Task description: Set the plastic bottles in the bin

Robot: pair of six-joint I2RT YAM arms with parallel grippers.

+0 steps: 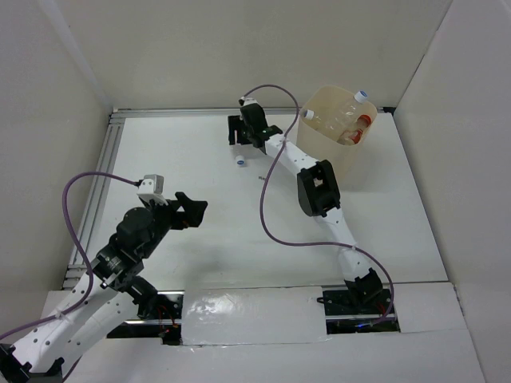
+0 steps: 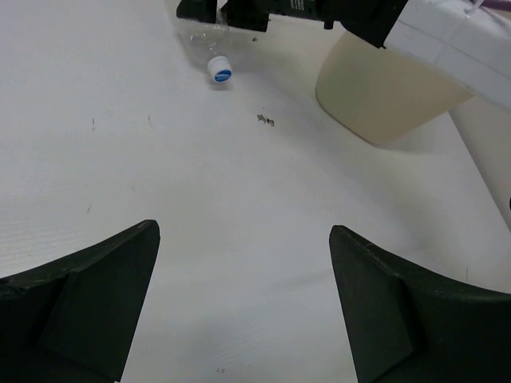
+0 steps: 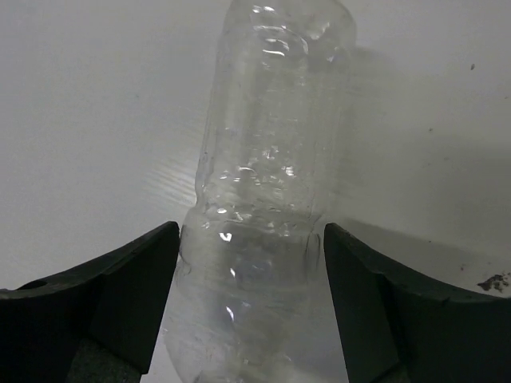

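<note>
A clear plastic bottle lies on the white table, its white-and-blue cap pointing toward the near side. My right gripper is open and straddles the bottle's body, a finger close on each side. In the top view it is at the far middle, left of the bin. The cream-beige bin stands at the far right with several bottles inside, one with a red cap. My left gripper is open and empty over the table's left middle. The left wrist view shows the bottle and the bin far ahead.
White walls enclose the table on the left, back and right. An aluminium rail runs along the left edge. A purple cable loops from the right arm over the table's middle. A small dark scuff marks the surface.
</note>
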